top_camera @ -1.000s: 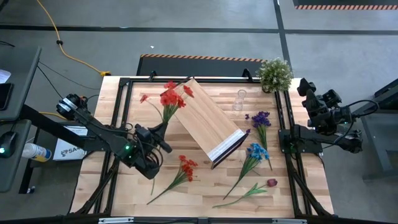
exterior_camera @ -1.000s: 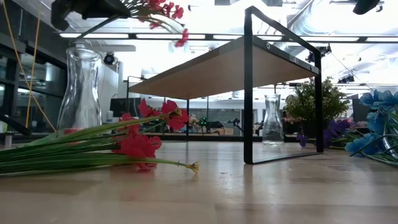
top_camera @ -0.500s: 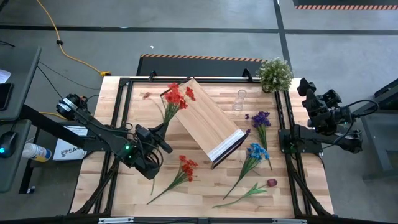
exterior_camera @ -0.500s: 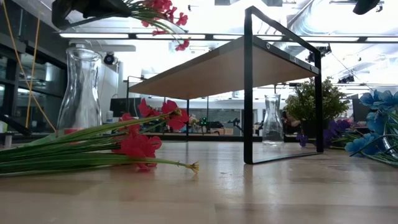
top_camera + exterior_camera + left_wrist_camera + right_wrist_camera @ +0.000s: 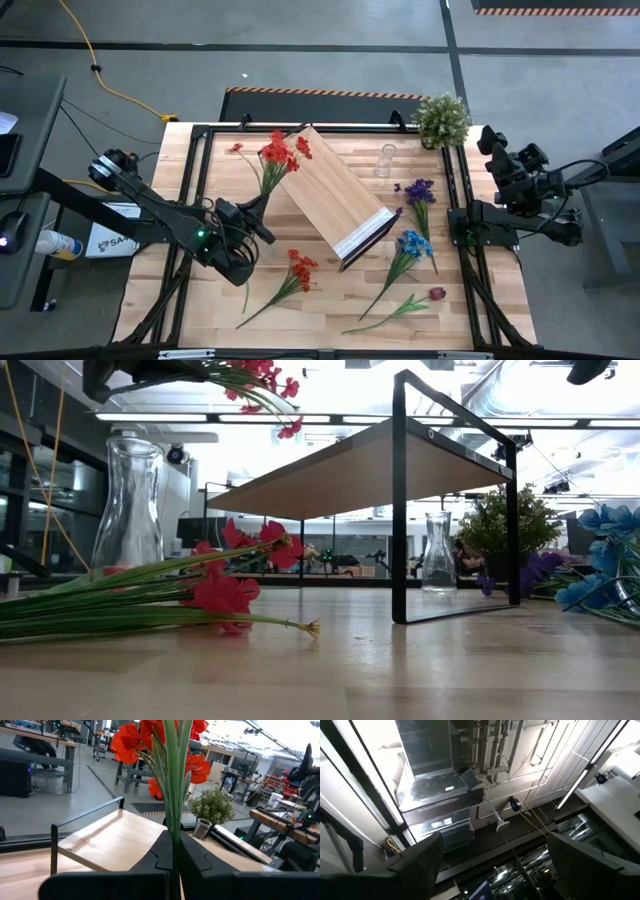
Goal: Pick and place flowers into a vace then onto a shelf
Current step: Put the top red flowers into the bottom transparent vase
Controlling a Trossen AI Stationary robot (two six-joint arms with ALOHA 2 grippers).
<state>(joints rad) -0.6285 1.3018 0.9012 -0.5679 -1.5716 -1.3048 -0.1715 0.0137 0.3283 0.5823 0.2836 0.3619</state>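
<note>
Left gripper (image 5: 175, 857) lifts red flower bunch (image 5: 280, 152) clear of table for vase insertion.
Fingers clamp the stems; right gripper (image 5: 492, 865) waits parked at the table's right edge, jaws wide, empty.

The left gripper (image 5: 174, 851) stands raised, its jaws pinched tight on green flower stems (image 5: 172, 780) that rise straight out past the fingertips. The right gripper (image 5: 490, 860) waits apart, folded back and tipped upward, its two fingers (image 5: 420, 857) spread wide and holding nothing.
</note>
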